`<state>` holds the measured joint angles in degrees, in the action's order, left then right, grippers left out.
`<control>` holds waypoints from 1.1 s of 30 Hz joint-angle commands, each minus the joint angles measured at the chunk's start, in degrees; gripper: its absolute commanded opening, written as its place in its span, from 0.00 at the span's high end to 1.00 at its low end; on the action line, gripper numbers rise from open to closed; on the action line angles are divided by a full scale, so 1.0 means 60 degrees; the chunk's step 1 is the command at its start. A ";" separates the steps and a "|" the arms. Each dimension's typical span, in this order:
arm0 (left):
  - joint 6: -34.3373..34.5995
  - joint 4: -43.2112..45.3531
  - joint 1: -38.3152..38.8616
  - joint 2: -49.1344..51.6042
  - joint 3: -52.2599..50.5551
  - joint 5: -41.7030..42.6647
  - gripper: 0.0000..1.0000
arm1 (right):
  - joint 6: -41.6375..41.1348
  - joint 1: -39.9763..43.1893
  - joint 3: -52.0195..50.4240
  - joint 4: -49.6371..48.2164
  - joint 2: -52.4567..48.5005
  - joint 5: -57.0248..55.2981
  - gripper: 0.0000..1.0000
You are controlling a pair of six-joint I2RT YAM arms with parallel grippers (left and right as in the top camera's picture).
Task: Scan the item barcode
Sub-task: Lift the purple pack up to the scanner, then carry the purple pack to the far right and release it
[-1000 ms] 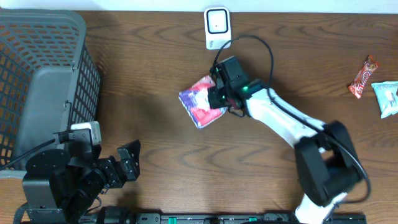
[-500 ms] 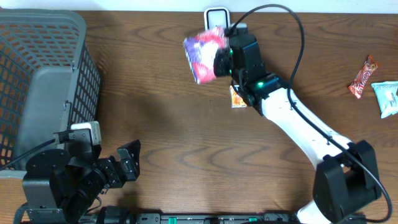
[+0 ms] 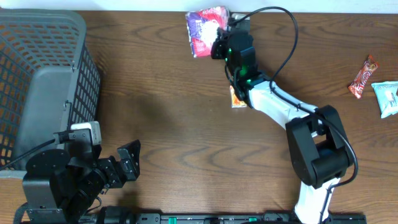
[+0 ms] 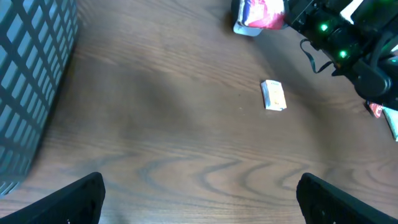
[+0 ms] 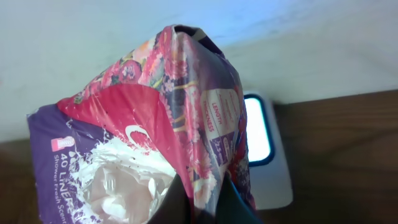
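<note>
Right wrist view gives me the clearest look: the pink and purple floral plastic packet [image 5: 155, 143] fills most of the frame. The right gripper [image 5: 202, 205] has its two dark fingers closed tight on a fold at the packet's lower edge. The packet hangs tilted above that grip, and just behind it, partly covered by its right side, I can see the white rounded scanner with a pale lit screen [image 5: 273, 177]. From overhead, the same packet [image 3: 207, 31] sits raised at the far edge of the brown wooden table [image 3: 174, 124], just left of the right gripper [image 3: 219, 45], whose white arm reaches across from the near right. A small orange and yellow sachet [image 3: 237, 98] lies flat on the wood right beside that arm, well apart from the packet. The left gripper [image 3: 127, 163] is at the near left, beside the grey mesh plastic basket [image 3: 43, 62]. In its wrist view the left gripper's jaws are spread wide with nothing between them. A red-brown candy wrapper [image 3: 364, 76] and a pale teal packet [image 3: 387, 96] rest at the far right edge.
</note>
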<state>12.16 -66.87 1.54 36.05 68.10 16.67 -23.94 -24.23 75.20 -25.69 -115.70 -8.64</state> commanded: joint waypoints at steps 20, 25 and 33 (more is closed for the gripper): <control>-0.0015 0.0000 -0.0040 0.0004 0.0127 0.0138 0.02 | 0.0036 0.1089 0.4098 0.4408 -0.1198 0.0561 0.99; -0.0015 0.0000 -0.0040 0.0004 0.0127 0.0138 0.02 | 0.0182 0.1953 0.4098 0.5887 -0.0430 -0.0470 0.99; -0.0015 0.0000 -0.0040 0.0004 0.0127 0.0138 0.02 | 0.1727 0.4441 0.4098 0.8743 0.0106 -0.0659 0.99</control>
<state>12.16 -66.92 1.54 36.05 68.10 16.67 -19.03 -2.26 98.61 24.36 -117.62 -10.17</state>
